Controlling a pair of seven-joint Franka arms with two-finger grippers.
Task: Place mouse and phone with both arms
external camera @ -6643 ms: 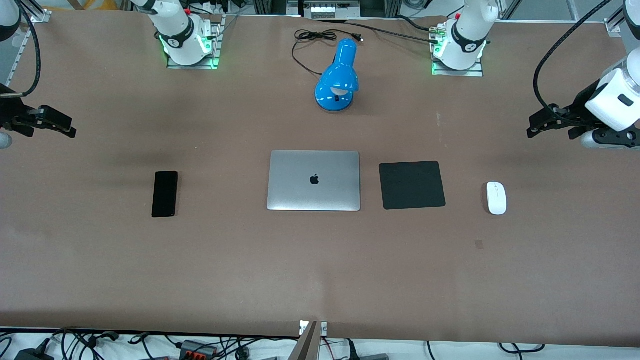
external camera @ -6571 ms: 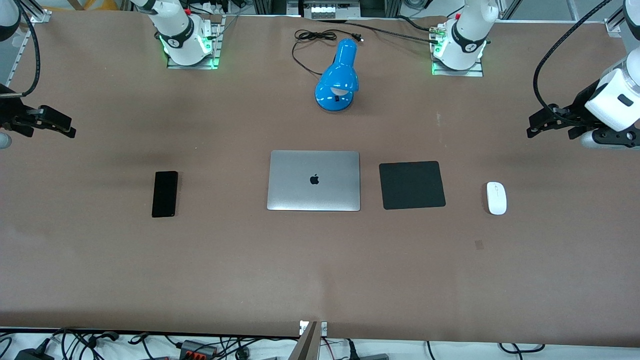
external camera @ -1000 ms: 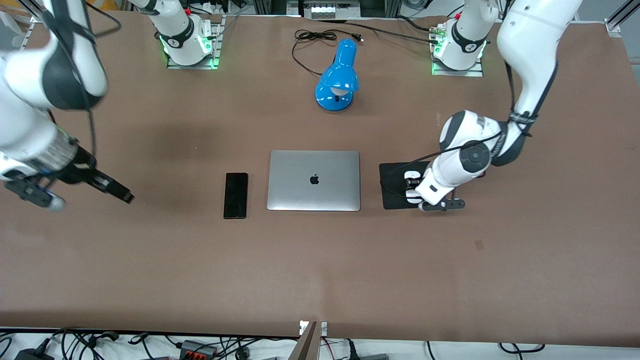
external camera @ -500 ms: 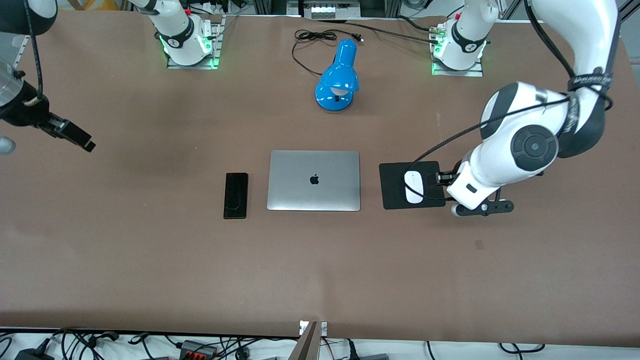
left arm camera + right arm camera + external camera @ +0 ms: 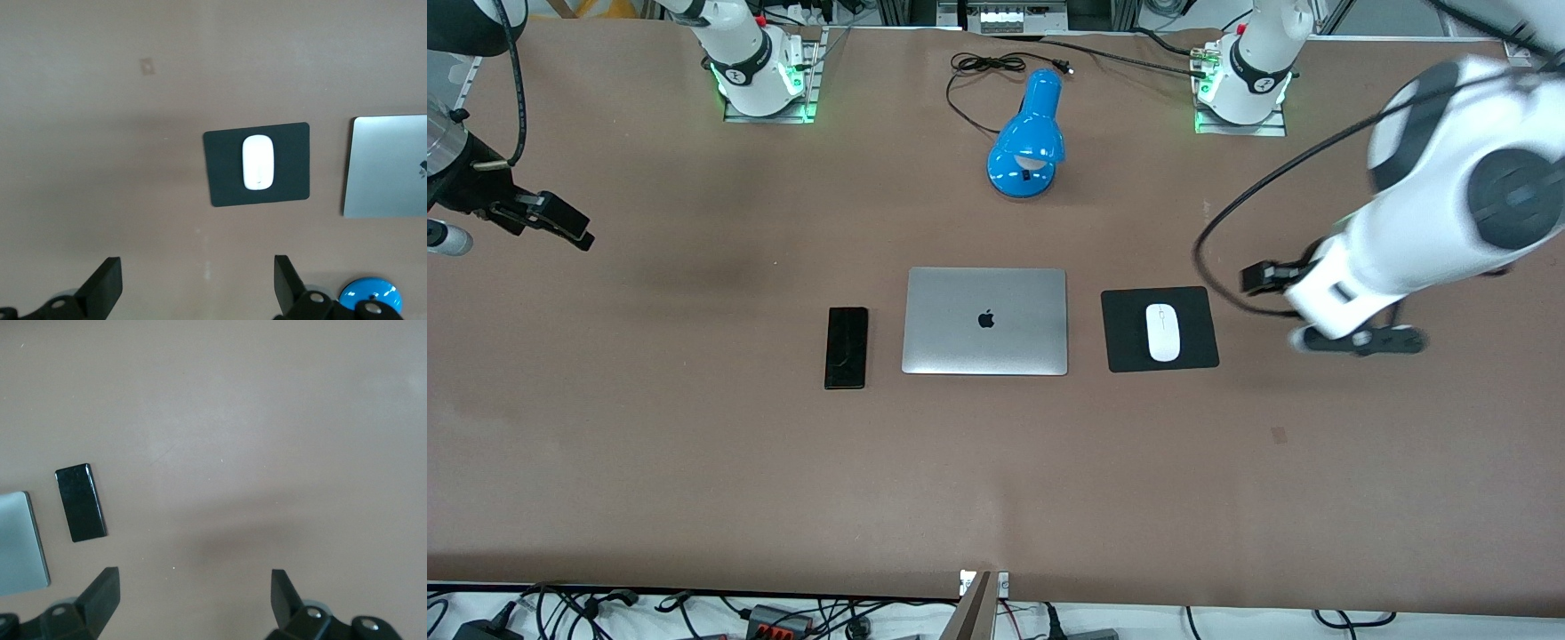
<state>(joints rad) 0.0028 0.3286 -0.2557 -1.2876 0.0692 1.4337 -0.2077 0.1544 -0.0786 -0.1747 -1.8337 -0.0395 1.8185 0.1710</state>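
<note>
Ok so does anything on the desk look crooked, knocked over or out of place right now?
Nothing stands out. The mouse lies straight on the mouse pad, the phone lies flat beside the closed laptop, parallel to its edge. The blue lamp stands upright. The left end effector and right end effector are open, holding nothing.

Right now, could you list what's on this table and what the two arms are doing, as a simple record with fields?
mouse: white mouse lying on the black mouse pad, free of any tool
phone: black phone flat on the table beside the closed laptop, toward the right arm's end
lamp: blue lamp farther from the front camera than the laptop
left tool: left tool open, empty, over bare table at the left arm's end
right tool: right tool open, empty, over bare table at the right arm's end
</note>
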